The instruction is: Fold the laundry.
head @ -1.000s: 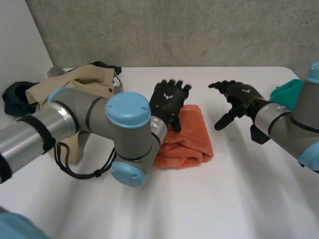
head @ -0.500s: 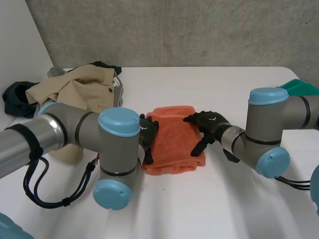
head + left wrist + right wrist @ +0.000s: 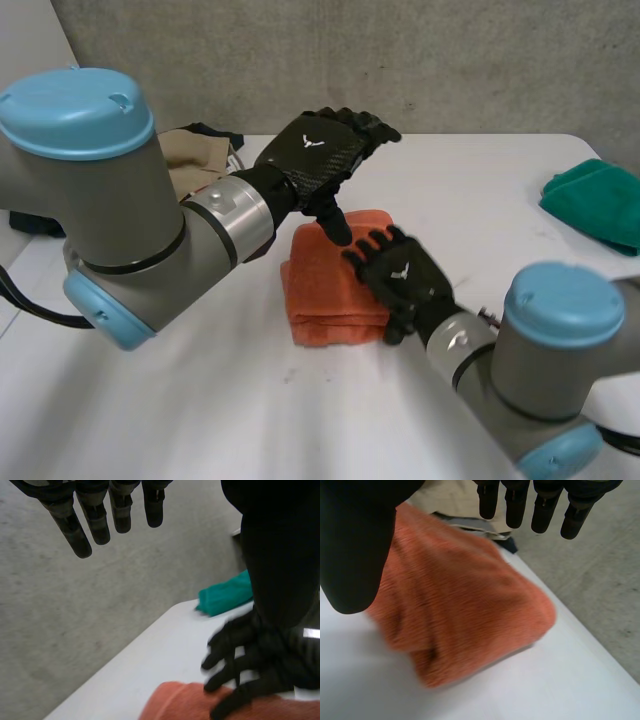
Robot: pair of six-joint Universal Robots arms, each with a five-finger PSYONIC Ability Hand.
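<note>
**Q:** Where is the orange towel?
**A:** The orange towel (image 3: 325, 285) lies near the middle of the white table (image 3: 480, 170), folded into a thick block.

**Q:** What is the pose of the right hand?
**A:** The right hand (image 3: 402, 282) sits palm down over the towel's right edge. Its arm enters from the near side of the table. Its fingers (image 3: 512, 505) are straight and spread, the thumb stands apart, and nothing is gripped.

**Q:** What is the pose of the left hand?
**A:** The left hand (image 3: 318, 155) is raised above the towel's far edge. Its fingers (image 3: 100, 522) are straight, side by side, and point away over the table. The thumb angles down toward the towel, but it cannot be told whether the thumb tip touches the cloth. The hand holds nothing.

**Q:** What surrounds the towel?
**A:** A green cloth (image 3: 595, 200) lies at the table's far right, well apart from the towel. A beige garment (image 3: 195, 150) lies at the far left, partly behind the left arm.
</note>
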